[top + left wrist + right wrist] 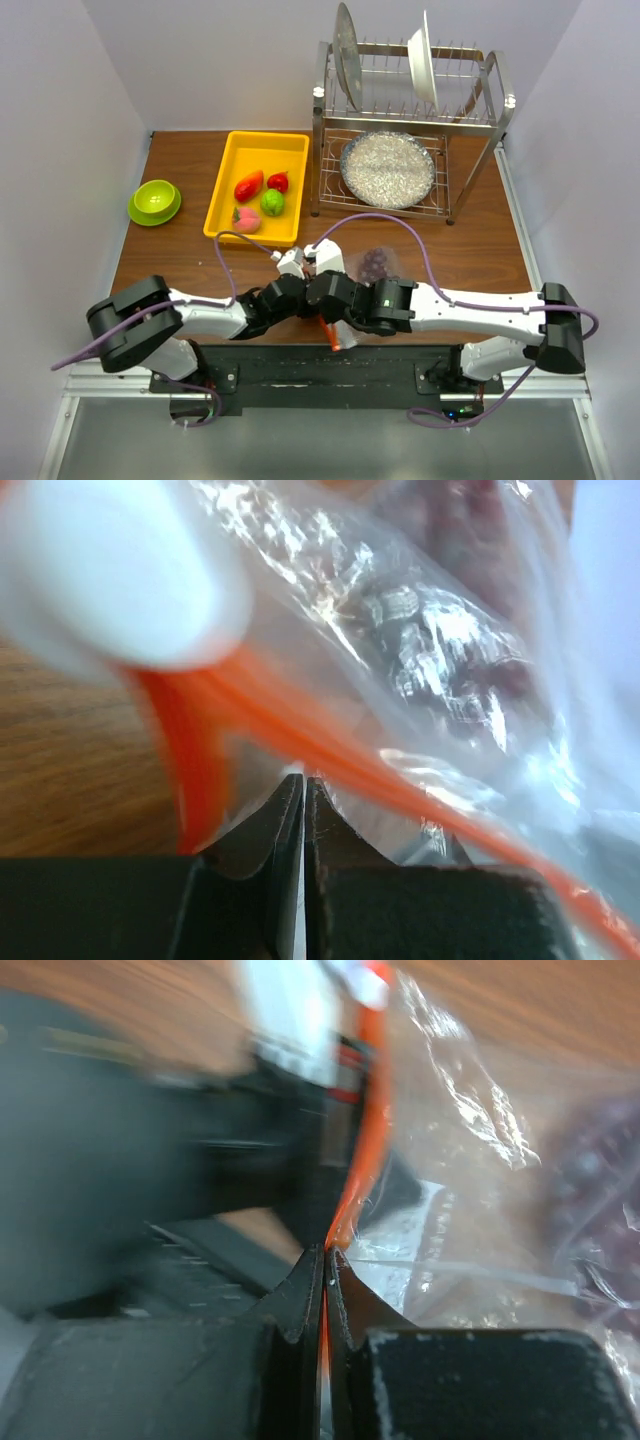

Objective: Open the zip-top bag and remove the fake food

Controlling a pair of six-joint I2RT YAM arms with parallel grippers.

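The zip-top bag [358,268] lies near the table's front edge, with a dark purple grape bunch [376,263] of fake food inside. Both grippers meet at its left end. My left gripper [303,778] is shut on the clear film just below the orange zip strip [300,720]. My right gripper [328,1252] is shut on the orange strip [368,1140], which runs down between its jaws. The grapes [600,1180] show dimly through the crinkled plastic. In the top view the left gripper [300,292] and right gripper [322,295] almost touch.
A yellow tray [225,190] at the back left holds an orange-red piece [248,186], a tomato [278,182], a green fruit [272,202] and a pink peach [245,218]. A lime-green bowl [155,200] sits further left. A dish rack [400,130] stands at the back right.
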